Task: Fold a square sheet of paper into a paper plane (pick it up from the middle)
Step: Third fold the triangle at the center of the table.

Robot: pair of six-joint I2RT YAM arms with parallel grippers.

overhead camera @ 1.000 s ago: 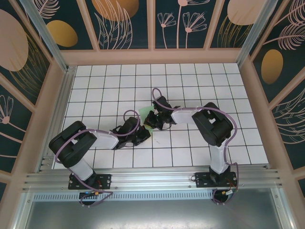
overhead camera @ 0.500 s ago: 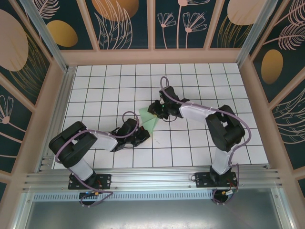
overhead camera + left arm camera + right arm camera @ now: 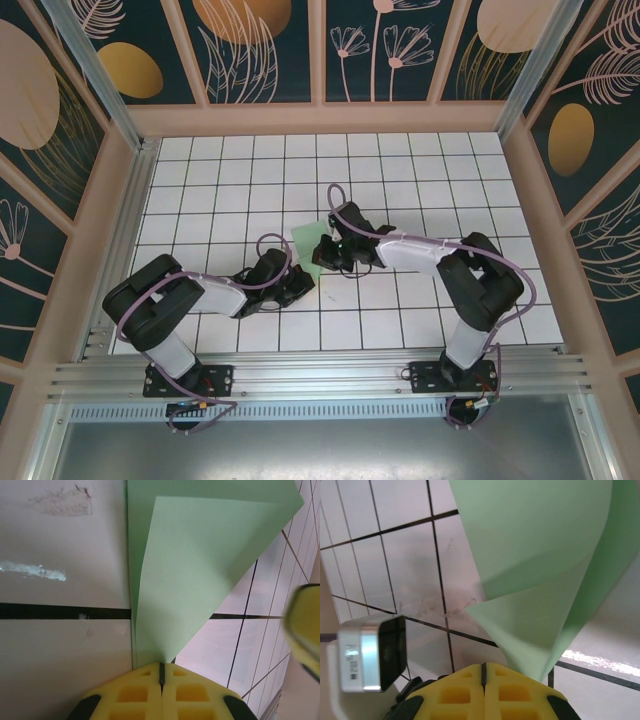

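Observation:
The square sheet of paper [image 3: 308, 238] is light green and folded over on itself, lying on the tiled floor between the two arms. In the left wrist view the sheet [image 3: 200, 570] narrows into the seam of my left gripper [image 3: 161, 666], whose yellow pads are shut on it. My left gripper [image 3: 300, 283] sits at the sheet's near edge. My right gripper [image 3: 325, 255] hovers over the sheet's right side. Its pads [image 3: 483, 667] are shut with nothing in the seam. The curled sheet [image 3: 545, 580] passes beside its right pad.
The white tiled floor [image 3: 420, 180] has black grid lines and is walled by a tan frame [image 3: 320, 118]. The left arm's wrist camera box [image 3: 372, 652] sits close on the left in the right wrist view. A yellow pad of the right gripper [image 3: 305, 625] shows at the left wrist view's right edge.
My right gripper pulled back toward me and up over the sheet, having opened a little and shut again. The sheet shows less of its spread triangle. The left gripper stayed put.

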